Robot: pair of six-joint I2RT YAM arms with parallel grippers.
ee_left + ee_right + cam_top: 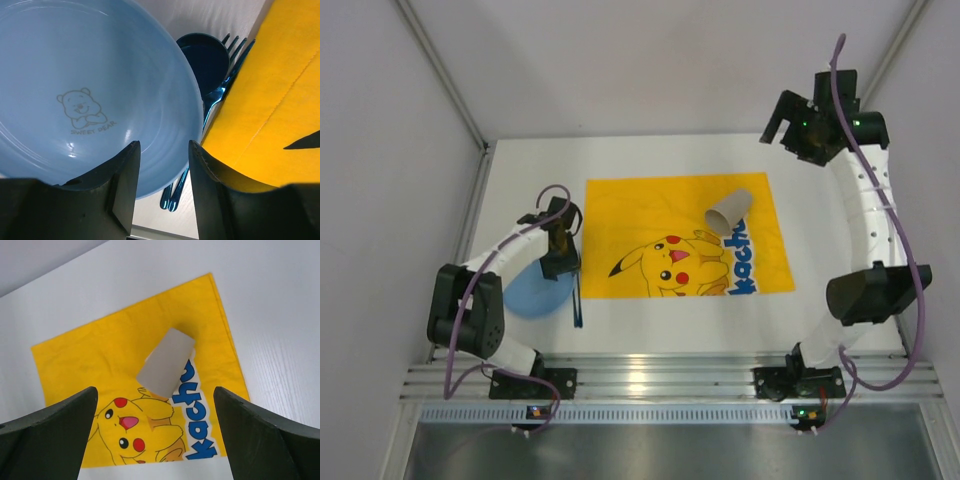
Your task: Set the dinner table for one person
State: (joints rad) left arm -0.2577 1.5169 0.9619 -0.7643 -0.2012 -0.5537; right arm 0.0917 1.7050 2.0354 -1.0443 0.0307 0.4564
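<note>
Under both my arms lies the dinner table [840, 180], a flat white top whose long axis runs left to right, parallel to the aluminium rail [650, 380] at its near edge; my right elbow hides part of its right side and my left arm covers the near left corner. In the middle of it a yellow mat [640, 215] lies with its long side the same way. On the mat a grey cup [728, 210] is tipped on its side, its axis slanting, though I cannot make out from my right wrist view which end is the mouth. My right claw [790, 125] hangs high over the far right corner, jaws spread wide and empty. My left claw [164, 150] is low over the right rim of a pale blue plate [75, 75] (a small bear printed inside), jaws parted only narrowly; whether they touch the rim I cannot tell. The plate sits just left of the mat, half hidden under my wrist from above. Blue cutlery [220, 92] lies between plate and mat, a fork's tines showing; the round dark piece beside it I cannot name.
</note>
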